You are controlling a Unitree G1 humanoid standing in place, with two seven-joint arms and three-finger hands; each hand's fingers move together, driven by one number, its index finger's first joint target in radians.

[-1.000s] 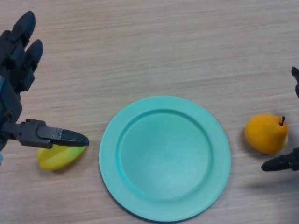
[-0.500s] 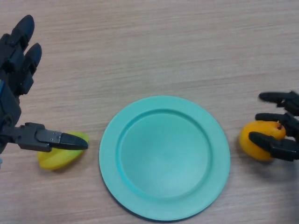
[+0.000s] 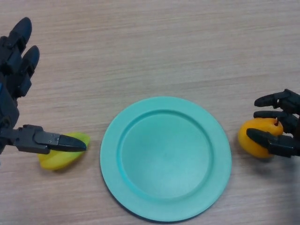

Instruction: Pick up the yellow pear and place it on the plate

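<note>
- While the right hand [image 3: 280, 132] curled round the pear [image 3: 254, 139], the fruit sat on the table [image 3: 154, 51] just right of the plate [image 3: 165, 158].
- Its fingers lay over the top and the thumb pressed the near side.
- A firm, centred grip seemed needed before lifting, since the round pear could roll.
- The left hand [image 3: 14, 101] hung open above a yellow-green fruit [image 3: 60, 154].

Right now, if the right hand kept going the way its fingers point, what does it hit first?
The right hand points toward the view's left, fingers curled round the pear. Beyond the pear, the plate rim likely comes first, though height above the table is unclear.
</note>
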